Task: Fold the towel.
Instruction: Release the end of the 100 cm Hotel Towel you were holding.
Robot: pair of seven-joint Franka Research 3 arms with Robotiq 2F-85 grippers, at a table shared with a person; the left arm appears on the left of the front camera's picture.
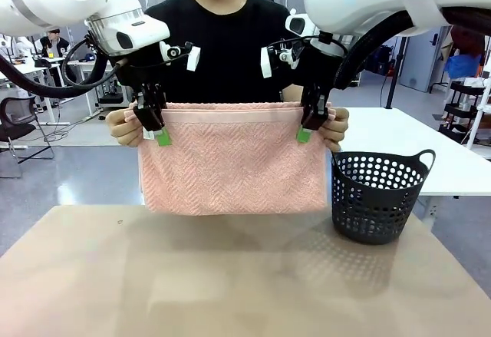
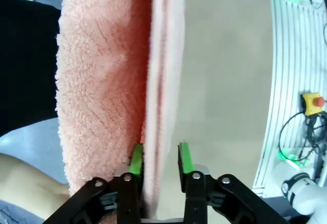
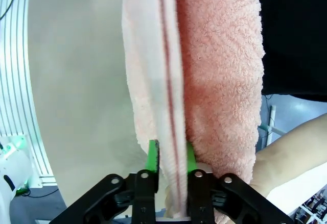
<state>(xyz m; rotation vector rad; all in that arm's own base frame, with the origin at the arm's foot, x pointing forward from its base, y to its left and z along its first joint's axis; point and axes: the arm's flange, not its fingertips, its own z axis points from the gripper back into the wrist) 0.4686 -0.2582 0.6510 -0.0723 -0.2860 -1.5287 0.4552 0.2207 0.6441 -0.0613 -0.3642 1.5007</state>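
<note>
The salmon-pink towel hangs doubled over above the table, its hem band along the top. A person's hands hold both top corners from behind. My left gripper is at the top left corner. In the left wrist view its jaws stand apart around the towel's edge, with a slit of space at one pad. At the top right corner is my right gripper. Its green pads press against both sides of the towel's thin folded edge.
A dark perforated basket stands on the table's far right, just beside the towel's lower right corner. The person in a black shirt stands close behind the towel. A white table lies beyond the basket.
</note>
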